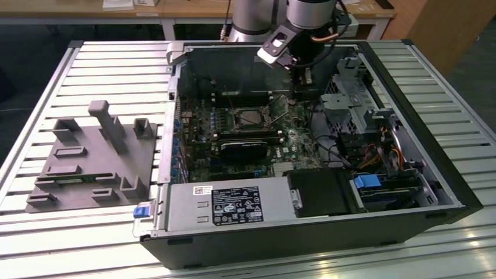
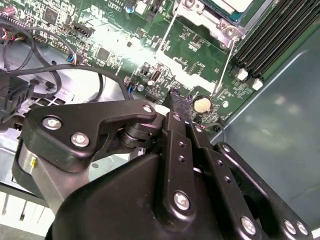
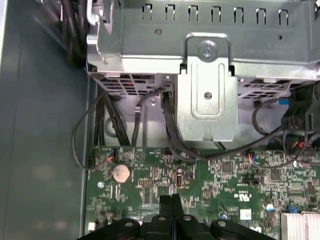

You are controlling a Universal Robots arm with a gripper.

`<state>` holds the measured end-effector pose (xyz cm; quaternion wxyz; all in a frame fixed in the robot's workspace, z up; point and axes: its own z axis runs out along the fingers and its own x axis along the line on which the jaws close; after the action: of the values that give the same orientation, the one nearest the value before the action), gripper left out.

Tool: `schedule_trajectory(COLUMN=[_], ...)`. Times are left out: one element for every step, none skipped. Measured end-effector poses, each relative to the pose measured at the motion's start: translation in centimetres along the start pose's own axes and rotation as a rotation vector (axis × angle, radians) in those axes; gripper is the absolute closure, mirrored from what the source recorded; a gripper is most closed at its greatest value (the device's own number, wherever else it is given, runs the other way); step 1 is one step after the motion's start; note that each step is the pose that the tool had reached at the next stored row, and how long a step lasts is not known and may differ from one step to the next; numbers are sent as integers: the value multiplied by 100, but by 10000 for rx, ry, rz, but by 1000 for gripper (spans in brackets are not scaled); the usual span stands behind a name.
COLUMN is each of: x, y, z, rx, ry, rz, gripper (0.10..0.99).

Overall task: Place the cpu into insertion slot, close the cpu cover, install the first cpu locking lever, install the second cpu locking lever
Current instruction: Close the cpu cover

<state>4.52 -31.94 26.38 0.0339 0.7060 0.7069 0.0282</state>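
Note:
In the exterior view the insertion slot (image 1: 250, 118) sits mid-board inside the open computer case, its silver cpu cover (image 1: 234, 110) framing it. In the second wrist view the cpu (image 2: 239, 4) shows as a pale silver top inside that metal cover (image 2: 200, 17). Two thin wire levers (image 2: 224, 65) run out from the socket over the green board; I cannot tell whether they are latched. My gripper (image 1: 303, 77) hangs to the exterior view's right of the slot, over the board's edge. Its fingertips (image 3: 171, 201) are pressed together with nothing between them, near a coin cell (image 3: 121, 173).
A metal drive cage (image 3: 205, 90) with black cables stands just beyond the gripper. Black memory slots (image 2: 270, 35) lie beside the socket. The power supply (image 1: 225, 203) fills the case front. A grey fixture (image 1: 93, 157) lies on the slatted table to the exterior view's left.

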Motion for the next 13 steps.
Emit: schedule_trajectory(x=[0, 0, 0, 0, 0, 0, 0, 0, 1, 1, 1, 1, 1], y=[5, 9, 13, 16, 17, 18, 19, 19, 19, 21, 23, 25, 28], z=[4, 9, 16, 24, 34, 45, 58, 75, 90, 103, 111, 118, 125], rx=[-1, -1, 0, 0, 0, 1, 1, 0, 0, 1, 1, 1, 1], ry=[1, 0, -1, -3, -4, -5, -6, -6, -7, -8, -10, -11, -12], rz=[7, 14, 23, 33, 44, 54, 65, 77, 85, 92, 100, 112, 122], gripper=[984, 984, 984, 984, 984, 984, 984, 984, 984, 984, 984, 984, 984])
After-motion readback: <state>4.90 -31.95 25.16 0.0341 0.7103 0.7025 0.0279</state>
